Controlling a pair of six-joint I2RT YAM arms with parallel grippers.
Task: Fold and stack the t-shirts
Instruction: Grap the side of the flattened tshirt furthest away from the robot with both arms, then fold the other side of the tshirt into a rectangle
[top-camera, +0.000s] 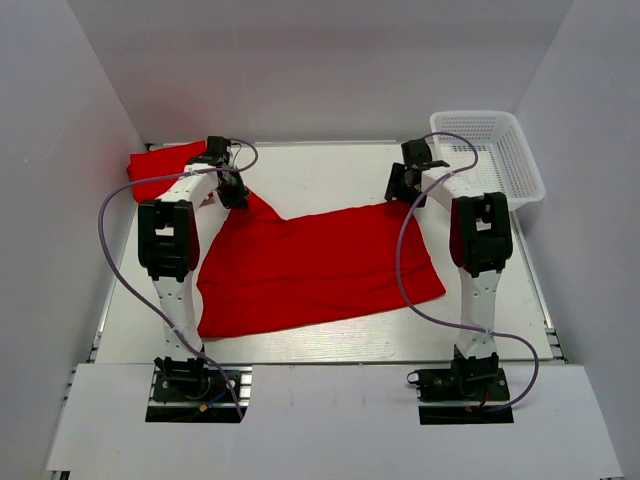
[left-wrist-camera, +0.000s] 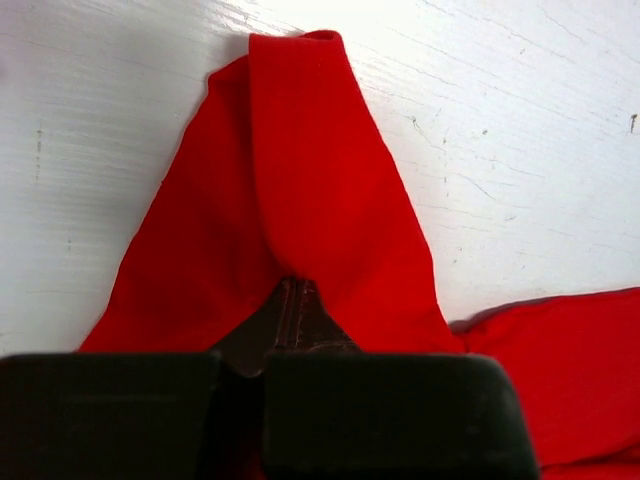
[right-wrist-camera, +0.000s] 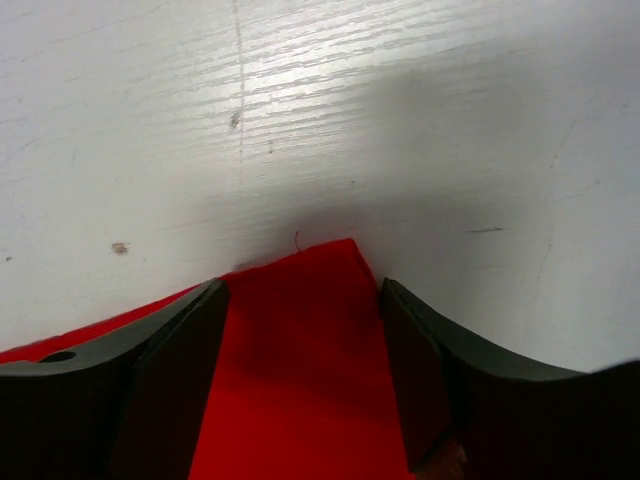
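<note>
A red t-shirt (top-camera: 310, 265) lies spread across the middle of the table. My left gripper (top-camera: 235, 192) is shut on its far left corner, and the left wrist view shows the cloth (left-wrist-camera: 300, 180) pinched at the closed jaws (left-wrist-camera: 292, 300) and peaking away from them. My right gripper (top-camera: 405, 185) is open over the far right corner. In the right wrist view that corner (right-wrist-camera: 310, 330) lies on the table between the spread fingers (right-wrist-camera: 300, 300). A second red t-shirt (top-camera: 165, 163) lies folded at the back left, partly hidden by the left arm.
A white lattice basket (top-camera: 495, 150) stands at the back right, close to the right arm. White walls close in the table at the left, back and right. The arms' purple cables loop over the table sides.
</note>
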